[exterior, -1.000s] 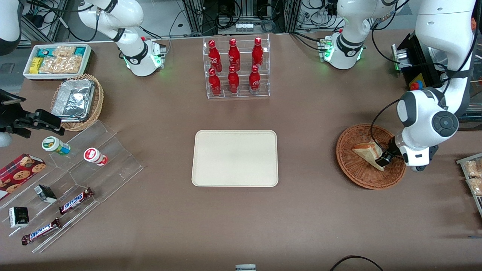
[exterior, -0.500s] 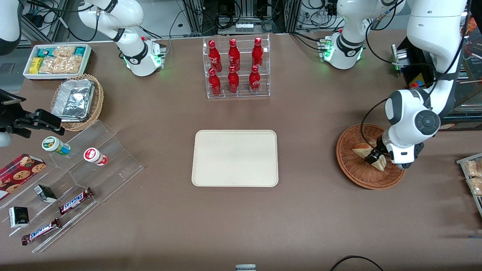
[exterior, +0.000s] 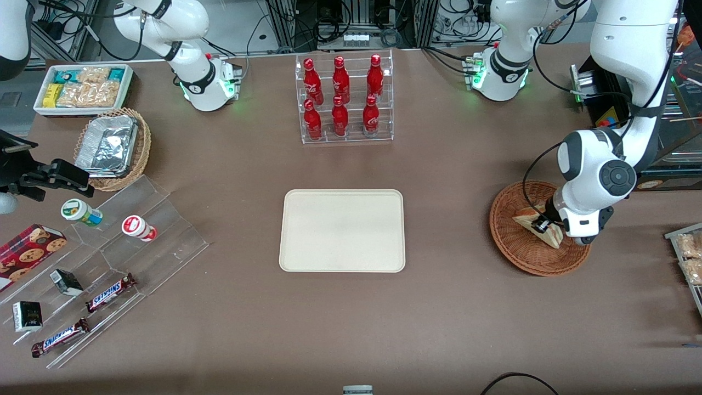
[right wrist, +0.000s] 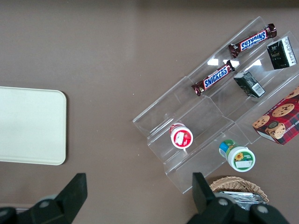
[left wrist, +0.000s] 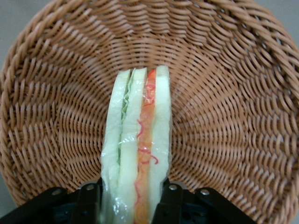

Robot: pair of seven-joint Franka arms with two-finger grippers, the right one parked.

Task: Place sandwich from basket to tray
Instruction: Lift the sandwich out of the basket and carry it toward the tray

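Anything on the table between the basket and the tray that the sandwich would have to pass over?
No. In the front view only bare brown table lies between the basket and the tray. The gripper is at the sandwich in the basket.

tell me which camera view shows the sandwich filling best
The left wrist view: the sandwich stands cut side up in the basket, its green and orange-red layers plain, with the gripper jaws at either side. The front view shows only a small pale wedge half covered by the arm. The right wrist view misses it.

White-shelled left arm [exterior: 598, 181], black end effector [exterior: 543, 226].
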